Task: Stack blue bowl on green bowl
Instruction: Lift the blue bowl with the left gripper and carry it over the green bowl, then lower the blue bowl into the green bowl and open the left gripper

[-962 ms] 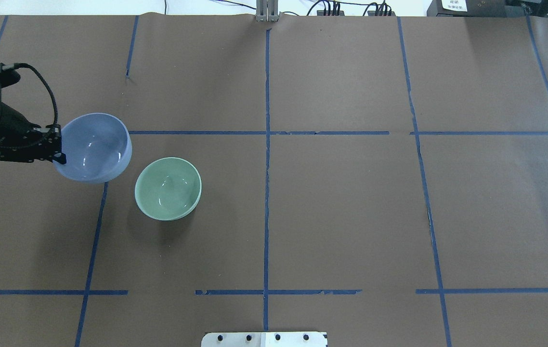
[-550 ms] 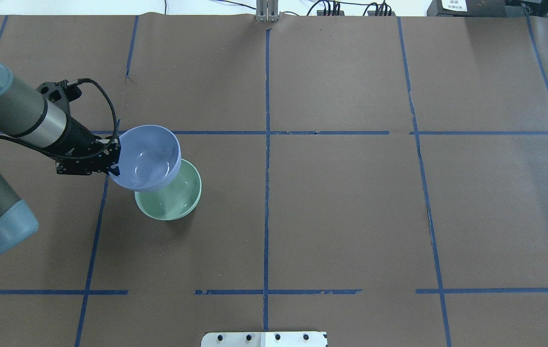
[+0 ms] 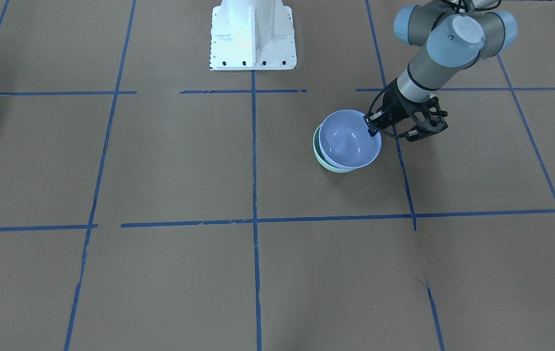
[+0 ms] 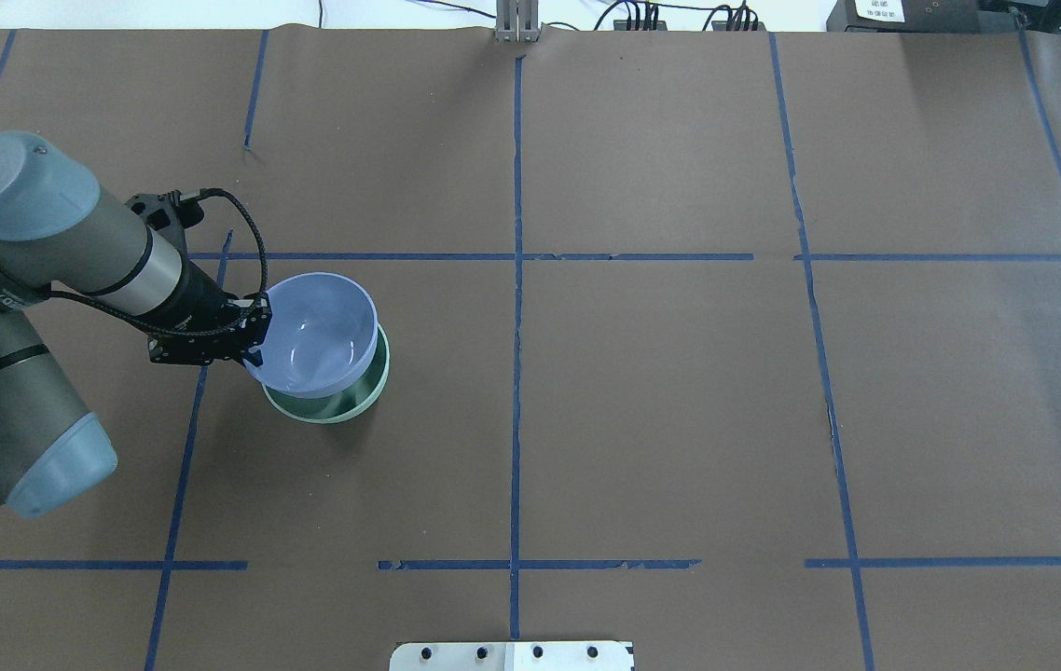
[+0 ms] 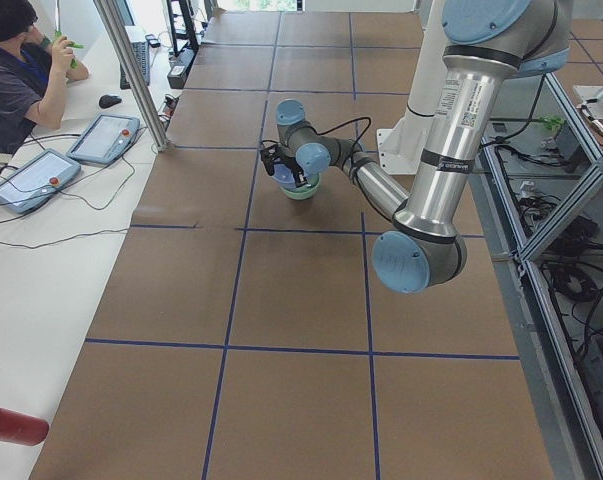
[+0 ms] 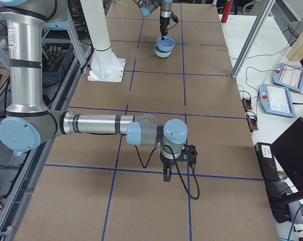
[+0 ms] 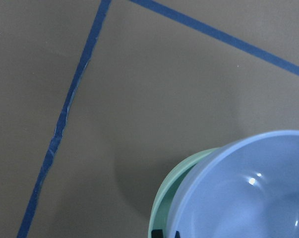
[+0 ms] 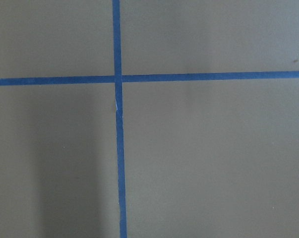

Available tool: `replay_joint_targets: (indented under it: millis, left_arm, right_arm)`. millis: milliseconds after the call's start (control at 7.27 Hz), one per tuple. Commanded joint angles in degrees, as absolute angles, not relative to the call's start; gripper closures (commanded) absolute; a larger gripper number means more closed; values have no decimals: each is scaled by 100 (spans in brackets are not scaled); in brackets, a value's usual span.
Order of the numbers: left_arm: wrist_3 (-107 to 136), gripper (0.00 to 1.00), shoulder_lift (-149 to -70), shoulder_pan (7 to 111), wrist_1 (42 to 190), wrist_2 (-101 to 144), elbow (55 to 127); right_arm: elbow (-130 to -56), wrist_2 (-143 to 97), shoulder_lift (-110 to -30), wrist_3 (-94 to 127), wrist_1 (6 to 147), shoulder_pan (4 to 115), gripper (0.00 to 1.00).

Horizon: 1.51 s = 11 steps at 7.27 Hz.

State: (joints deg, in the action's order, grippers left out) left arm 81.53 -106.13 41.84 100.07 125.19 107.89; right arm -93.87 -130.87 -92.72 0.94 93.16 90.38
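The pale blue bowl (image 4: 321,335) hangs tilted just over the mint-green bowl (image 4: 330,411), covering most of it. My left gripper (image 4: 251,352) is shut on the blue bowl's left rim. In the front-facing view the blue bowl (image 3: 348,139) sits over the green bowl (image 3: 324,160), with the left gripper (image 3: 370,129) on its rim. The left wrist view shows the blue bowl (image 7: 248,188) above the green rim (image 7: 164,203). My right gripper (image 6: 167,176) shows only in the exterior right view, low over bare table; it is open.
The brown table cover carries a grid of blue tape lines (image 4: 516,280). The white robot base (image 3: 253,34) stands at the robot's edge. An operator (image 5: 21,70) sits at a side desk with tablets (image 5: 101,138).
My left arm has carried the blue bowl to the right, from beside the green bowl to over it, and a little lower.
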Motion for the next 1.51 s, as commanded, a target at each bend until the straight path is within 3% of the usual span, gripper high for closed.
replay_joint_targets:
  millis: [0,412,550,688,825,962,1375]
  left_arm:
    - [8156,100,-10608,4087,10019,12524,10749]
    - [8147,100,-10608,3990,10020,12524,10661]
    - [8139,66,-10608,3990,10020,12524,10661]
    - [8139,43,-10608,3990,10020,12524,10661]
    - [8139,29,-10608,3990,10020,12524,10670]
    - [8139,1,-10600,3990,10020,12533,10731]
    - [7355,0,-10163,4453,9967,12595,11283]
  right_arm:
    - [-9387,-13087,-9272,88,9316,9035,0]
    - [-9387,-13087,-9272,88,9316,9035,0]
    - [-9387,-13087,-9272,88,9316,9044,0]
    - [-9387,-13087,-9272,97,9316,9035,0]
    - [-9387,-13087,-9272,97,9316,9035,0]
    - [-9387,-13087,-9272,97,9316,9035,0]
    - [-9387,-13087,-9272,88,9316,9035,0]
